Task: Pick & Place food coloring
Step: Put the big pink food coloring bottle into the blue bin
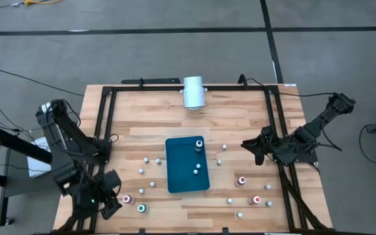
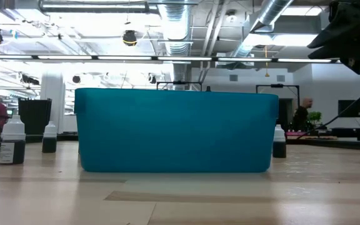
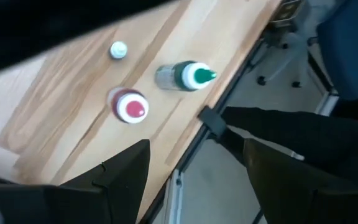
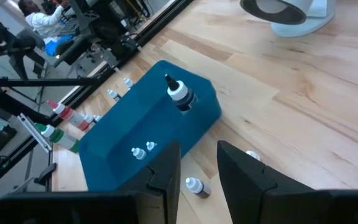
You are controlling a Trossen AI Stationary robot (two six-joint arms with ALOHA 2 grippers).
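Observation:
Food coloring bottles stand scattered on the wooden table around a teal tray (image 1: 187, 164). Three are inside the tray; the tallest, white-collared with a dark tip (image 4: 179, 94), is near its far end. My left gripper (image 1: 111, 201) hovers open at the table's near-left corner. Beside it stand a red-topped bottle (image 3: 129, 107), a green-topped bottle (image 3: 185, 76) and a small white-capped one (image 3: 118, 50). My right gripper (image 1: 254, 148) hangs nearly closed to the right of the tray, its fingers (image 4: 166, 168) pointing toward the tray. A small bottle (image 4: 197, 186) stands upright just beyond them.
A large white cylinder (image 1: 194, 91) lies at the table's far edge. A black frame (image 1: 103, 124) runs along the table's sides. More red-topped bottles (image 1: 241, 181) (image 1: 256, 200) stand on the near right. In the low view the tray (image 2: 177, 131) fills the middle, with bottles (image 2: 11, 140) (image 2: 279, 142) beside it.

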